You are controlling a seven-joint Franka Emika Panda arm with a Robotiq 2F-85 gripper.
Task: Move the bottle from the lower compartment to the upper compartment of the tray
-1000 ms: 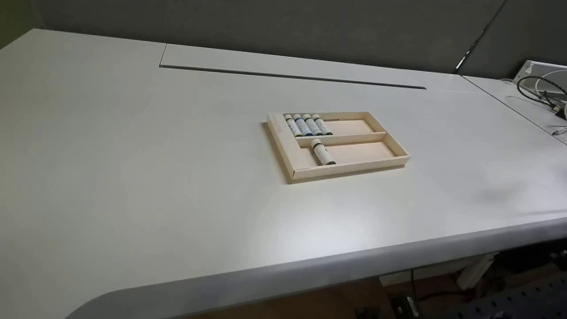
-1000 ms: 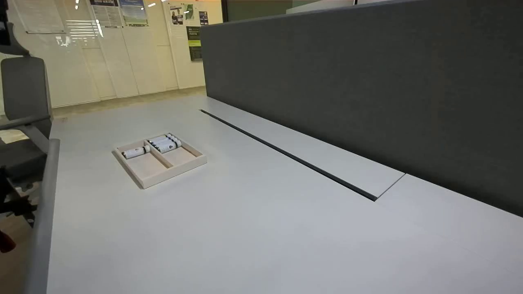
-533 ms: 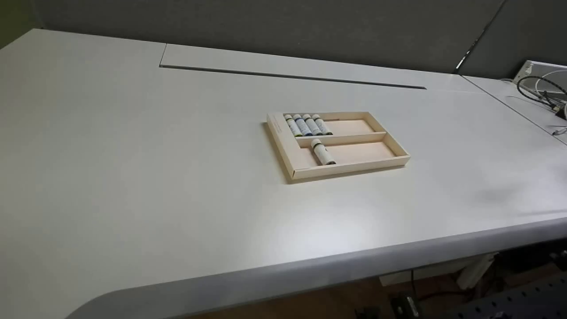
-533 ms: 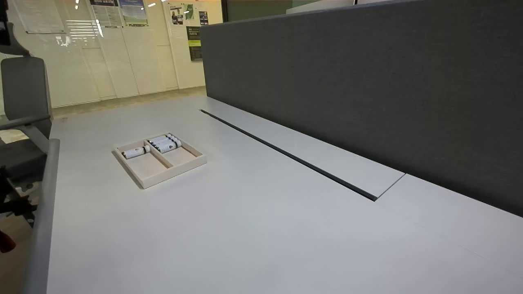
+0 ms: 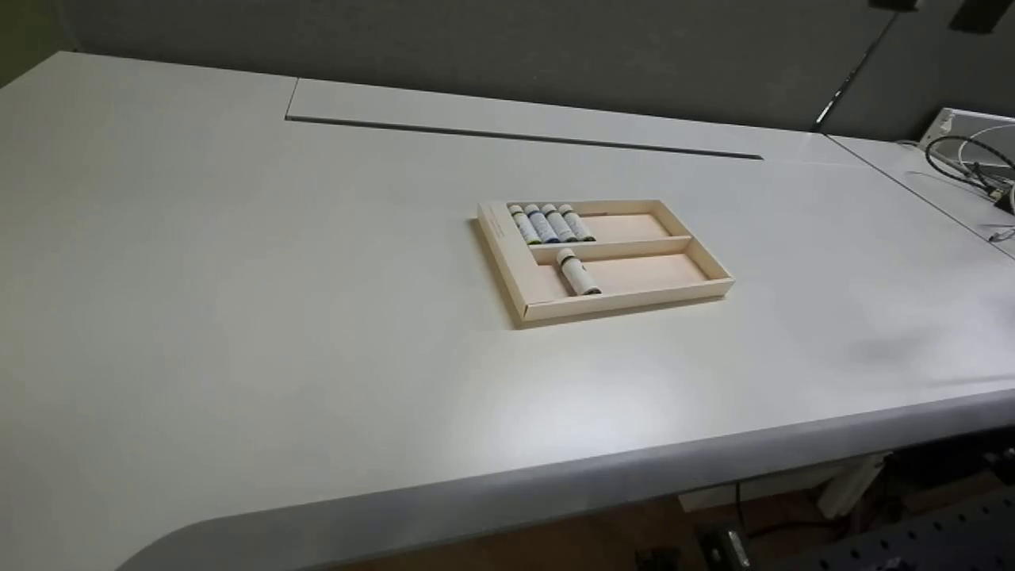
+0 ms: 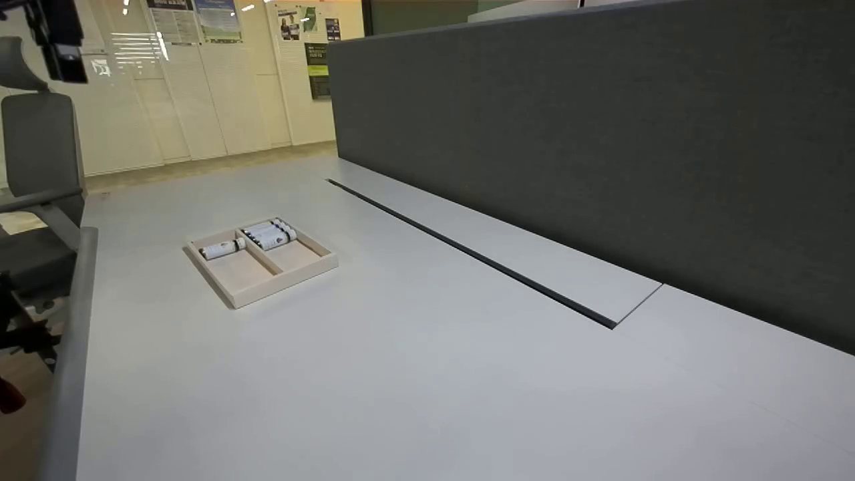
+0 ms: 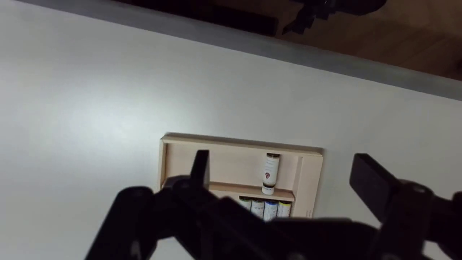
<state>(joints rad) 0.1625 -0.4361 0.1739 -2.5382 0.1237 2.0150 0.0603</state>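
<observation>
Hanging high, fingers [image 7: 371, 180] spread, the gripper [image 7: 283, 173] frames the bottle [image 7: 270, 171] in the wrist view. The bottle lies in the lower compartment [image 7: 232, 164], long axis nearly square to the fingers' line

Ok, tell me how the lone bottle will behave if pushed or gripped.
The bottle may roll if nudged sideways, being a cylinder on its side. Endwise it likely has little sliding room: its cap is at the divider, its base near the rim. It looks straight and undented, so probably stiff.

Wht bottle [image 5: 580, 274], lying crosswise, lower compartment [image 5: 649, 274], lt-wd tray [image 5: 628, 301]
</observation>
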